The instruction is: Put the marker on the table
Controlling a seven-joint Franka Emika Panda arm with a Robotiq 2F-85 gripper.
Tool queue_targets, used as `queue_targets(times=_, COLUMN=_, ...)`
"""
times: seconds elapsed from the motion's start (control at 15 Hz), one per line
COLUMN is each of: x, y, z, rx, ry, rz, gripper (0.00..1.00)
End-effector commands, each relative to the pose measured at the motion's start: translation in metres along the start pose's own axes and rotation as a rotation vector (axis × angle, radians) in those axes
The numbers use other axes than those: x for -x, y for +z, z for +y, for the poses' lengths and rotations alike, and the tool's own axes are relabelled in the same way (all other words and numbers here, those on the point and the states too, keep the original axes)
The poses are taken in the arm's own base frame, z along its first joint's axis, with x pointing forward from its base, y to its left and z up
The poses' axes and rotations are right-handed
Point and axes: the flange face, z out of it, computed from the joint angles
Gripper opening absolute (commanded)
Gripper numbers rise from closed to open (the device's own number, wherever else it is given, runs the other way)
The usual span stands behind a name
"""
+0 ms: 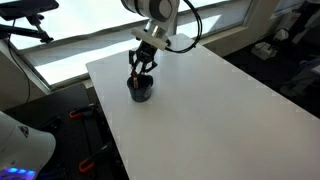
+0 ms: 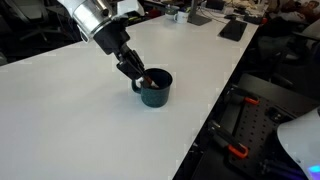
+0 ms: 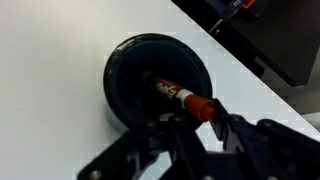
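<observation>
The black gripper (image 3: 200, 122) is straddling the thin white-and-orange marker (image 3: 178, 93) in the round black cup (image 3: 120, 70); whether clamped, I cannot tell. Next: lifting straight out.

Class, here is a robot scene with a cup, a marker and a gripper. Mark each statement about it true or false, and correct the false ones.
1. The marker is inside the cup, leaning against its wall. True.
2. The cup lies tipped on its side. False: it stands upright on the table.
3. The gripper is at the cup's mouth, close to the marker's upper end. True.
4. The cup is white. False: the cup is dark; it is the table that is white.
</observation>
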Motion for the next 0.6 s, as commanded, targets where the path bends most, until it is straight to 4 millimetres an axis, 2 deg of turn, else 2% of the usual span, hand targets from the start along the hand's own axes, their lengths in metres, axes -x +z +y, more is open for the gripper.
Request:
queue_targets(times=0.0, x=-0.004, y=0.005, z=0.003, rx=0.012, ry=0.011, rz=0.006, gripper=0.08)
queue_targets(times=0.27, x=-0.001, y=0.004, z=0.001, rx=0.028, ry=0.013, rz=0.023, gripper=0.08)
queue_targets(times=0.53, x=0.007, y=-0.007, z=-0.009, rx=0.068, ry=0.02, rz=0.06, gripper=0.08)
